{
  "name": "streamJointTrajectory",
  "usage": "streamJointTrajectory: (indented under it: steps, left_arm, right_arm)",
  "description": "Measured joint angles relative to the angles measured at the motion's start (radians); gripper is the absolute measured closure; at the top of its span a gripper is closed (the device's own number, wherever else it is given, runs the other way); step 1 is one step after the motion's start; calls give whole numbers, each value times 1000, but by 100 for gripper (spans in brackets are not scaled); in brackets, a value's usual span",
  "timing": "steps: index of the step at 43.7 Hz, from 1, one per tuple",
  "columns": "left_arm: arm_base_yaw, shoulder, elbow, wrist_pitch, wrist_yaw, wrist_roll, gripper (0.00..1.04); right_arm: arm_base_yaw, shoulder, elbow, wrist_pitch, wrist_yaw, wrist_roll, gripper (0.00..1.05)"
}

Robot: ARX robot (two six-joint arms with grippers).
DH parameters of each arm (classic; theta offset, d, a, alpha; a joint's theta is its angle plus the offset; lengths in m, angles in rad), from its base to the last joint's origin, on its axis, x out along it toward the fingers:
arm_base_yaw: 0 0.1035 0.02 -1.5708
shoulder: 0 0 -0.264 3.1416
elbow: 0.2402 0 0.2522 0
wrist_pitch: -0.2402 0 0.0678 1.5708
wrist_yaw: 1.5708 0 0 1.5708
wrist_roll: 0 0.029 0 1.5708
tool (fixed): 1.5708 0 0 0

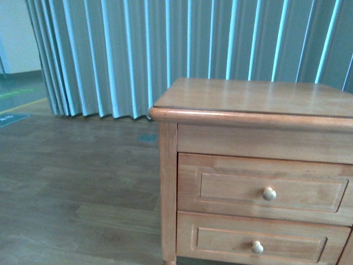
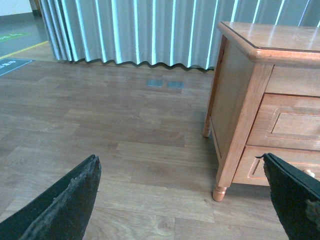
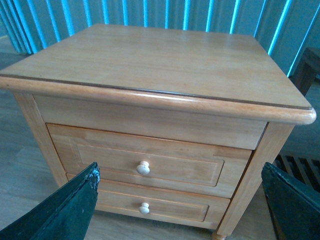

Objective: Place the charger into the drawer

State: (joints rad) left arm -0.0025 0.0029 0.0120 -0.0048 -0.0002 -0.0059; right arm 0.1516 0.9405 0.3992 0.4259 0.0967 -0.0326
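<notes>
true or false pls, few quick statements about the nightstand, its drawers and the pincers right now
1. Both drawers are shut. True: the upper drawer and lower drawer sit flush.
2. The charger lies on the nightstand top. False: the top is bare; no charger shows in any view.
3. Each drawer has one round pale knob. True.
4. The right pincer grips the upper knob. False: it is open and apart from it.
5. The left pincer is open. True.

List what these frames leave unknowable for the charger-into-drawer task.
- Charger: in no view; the cabinet top is bare.
- Drawer contents: both the upper drawer and lower drawer are shut, fronts hiding the insides.
- Cabinet's right side: cut off by the front view's edge.
- Left gripper and right gripper: only the finger tips show, spread wide, empty.
</notes>
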Motion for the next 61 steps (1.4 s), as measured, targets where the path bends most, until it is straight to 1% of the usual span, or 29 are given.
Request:
streamJointTrajectory:
  steps: [1, 2, 4, 6, 9, 15, 17, 19, 21, 22, 40, 43, 54, 61]
  left_arm:
    - [0, 0, 0, 0, 0, 0, 6]
    - [0, 0, 0, 0, 0, 0, 6]
    - [0, 0, 0, 0, 0, 0, 6]
    - [0, 0, 0, 0, 0, 0, 6]
    - [0, -1, 0, 0, 0, 0, 6]
    - [0, -1, 0, 0, 0, 0, 6]
    - [0, -1, 0, 0, 0, 0, 6]
    - [0, -1, 0, 0, 0, 0, 6]
    - [0, -1, 0, 0, 0, 0, 6]
    - [0, -1, 0, 0, 0, 0, 6]
    - [0, -1, 0, 0, 0, 0, 6]
    - [0, -1, 0, 0, 0, 0, 6]
    - [0, -1, 0, 0, 0, 0, 6]
    - [0, -1, 0, 0, 0, 0, 6]
  right_arm:
    - [0, -2, -1, 4, 5, 2, 9]
    - [0, -1, -10, 34, 19, 6, 11]
    - [-3, 2, -57, 146, 35, 13, 21]
    - [-13, -10, -97, 184, 34, 16, 30]
    - [-28, -50, -143, 196, 24, 19, 43]
    - [-61, -144, -224, 188, -9, 22, 75]
    - [-72, -165, -239, 181, -24, 22, 82]
    - [-112, -192, -255, 170, -82, 22, 91]
    - [-132, -213, -267, 161, -90, 22, 98]
    - [-142, -229, -276, 154, -89, 22, 103]
    - [-150, -459, -357, 8, -95, 23, 103]
    - [-150, -481, -391, 29, -95, 23, 103]
    - [-150, -620, -394, -103, -95, 23, 103]
    - [-150, -677, -394, -159, -95, 23, 103]
